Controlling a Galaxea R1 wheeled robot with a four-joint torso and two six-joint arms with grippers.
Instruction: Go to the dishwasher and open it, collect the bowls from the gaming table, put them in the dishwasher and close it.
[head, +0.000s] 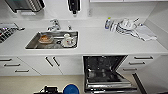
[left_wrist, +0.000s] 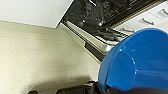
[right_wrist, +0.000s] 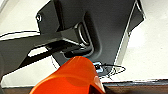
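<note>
The dishwasher (head: 106, 72) stands open under the white counter, its door (head: 110, 86) folded down and dark wire racks showing inside (left_wrist: 100, 15). A bright blue bowl (head: 70, 89) hangs at the lower edge of the head view, left of the door. It looms large in the left wrist view (left_wrist: 140, 62), above the beige floor and close to the door's edge, with my left gripper (left_wrist: 100, 88) shut on its rim. An orange bowl (right_wrist: 72, 77) sits right at my right gripper (right_wrist: 97, 87), which is shut on it.
A steel sink (head: 52, 40) with dishes is set in the counter (head: 95, 40) left of the dishwasher. Stacked plates and a cloth (head: 132, 27) lie at the back right. White cabinet doors and drawers (head: 37, 65) flank the dishwasher. Beige floor (left_wrist: 37, 57) lies left of the door.
</note>
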